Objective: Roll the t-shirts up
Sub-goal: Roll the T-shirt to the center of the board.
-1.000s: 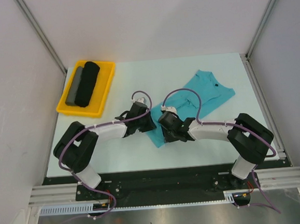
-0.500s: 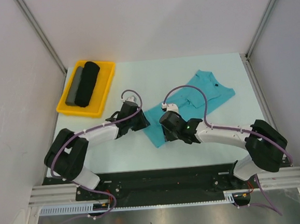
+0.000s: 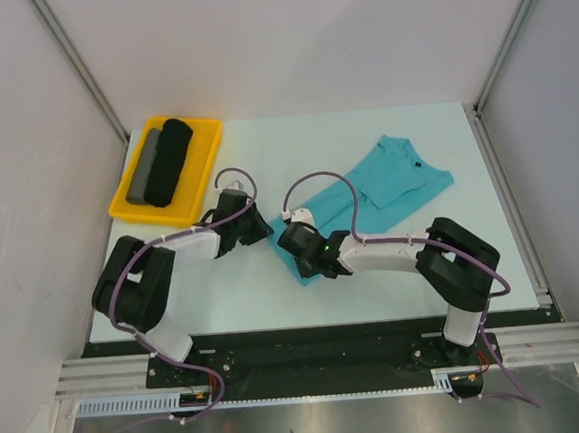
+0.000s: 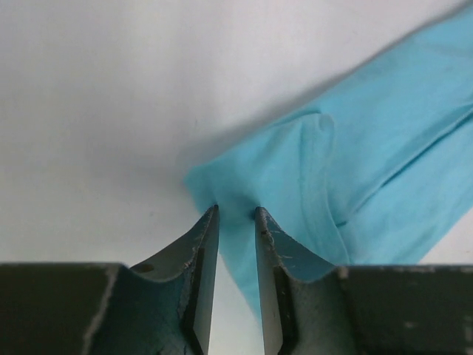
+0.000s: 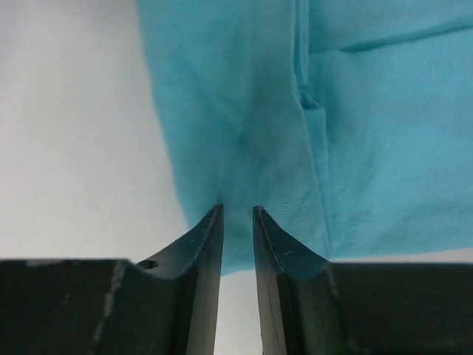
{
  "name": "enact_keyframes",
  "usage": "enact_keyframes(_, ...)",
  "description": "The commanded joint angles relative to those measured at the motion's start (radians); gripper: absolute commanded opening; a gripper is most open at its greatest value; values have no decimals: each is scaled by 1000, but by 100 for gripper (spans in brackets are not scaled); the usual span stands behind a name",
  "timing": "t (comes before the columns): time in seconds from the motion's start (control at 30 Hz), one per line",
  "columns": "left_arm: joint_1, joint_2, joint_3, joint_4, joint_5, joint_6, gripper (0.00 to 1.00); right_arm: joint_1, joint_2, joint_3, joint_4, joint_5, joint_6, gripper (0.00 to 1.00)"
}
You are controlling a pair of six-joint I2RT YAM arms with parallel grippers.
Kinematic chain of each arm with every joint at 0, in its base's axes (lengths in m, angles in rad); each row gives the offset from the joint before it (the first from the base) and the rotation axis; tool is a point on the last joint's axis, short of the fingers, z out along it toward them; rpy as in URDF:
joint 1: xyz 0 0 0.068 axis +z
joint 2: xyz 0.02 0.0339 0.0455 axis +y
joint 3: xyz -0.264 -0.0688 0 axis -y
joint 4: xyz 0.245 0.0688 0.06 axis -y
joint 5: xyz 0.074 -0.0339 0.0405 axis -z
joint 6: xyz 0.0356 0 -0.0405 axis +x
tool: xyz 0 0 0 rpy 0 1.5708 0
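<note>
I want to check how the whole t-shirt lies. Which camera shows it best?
The top external view: the t-shirt shows almost whole, folded into a long strip, with only its near end under the right arm. The left wrist view shows just one near corner, the right wrist view just the near edge.

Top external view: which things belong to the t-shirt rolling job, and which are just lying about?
Job: teal t-shirt; left gripper and right gripper, both at its near end.
Also job: yellow tray; black rolled t-shirt and grey rolled t-shirt inside it.
Lying about: nothing.

arms [image 3: 383, 254]: black-white | cables [image 3: 316, 175]: purple | claw fingers [image 5: 203, 244]: dark, scuffed
</note>
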Motion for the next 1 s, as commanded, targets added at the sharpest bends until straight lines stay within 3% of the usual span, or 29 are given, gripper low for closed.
enact_keyframes(0.0, 13, 87, 82, 49, 40, 2, 30, 13, 59, 23, -42, 47, 17, 26)
enact_keyframes(0.27, 22, 69, 96, -95, -83, 6, 27, 62, 38, 9, -72, 55, 32, 29)
enact_keyframes(0.4, 24, -42, 89, -126, -101, 40, 41, 61, -36, 9, -88, 76, 14, 32)
enact_keyframes(0.5, 25, -79, 79, -148, -105, 46, 45, 65, -80, 11, -85, 75, 8, 36)
enact_keyframes(0.63, 25, -53, 57, -126, -65, 32, 46, 85, -99, 14, -65, 70, -15, 41)
enact_keyframes(0.97, 25, 55, -3, 33, -25, -20, 52, 164, -8, 37, -48, 87, -48, 42)
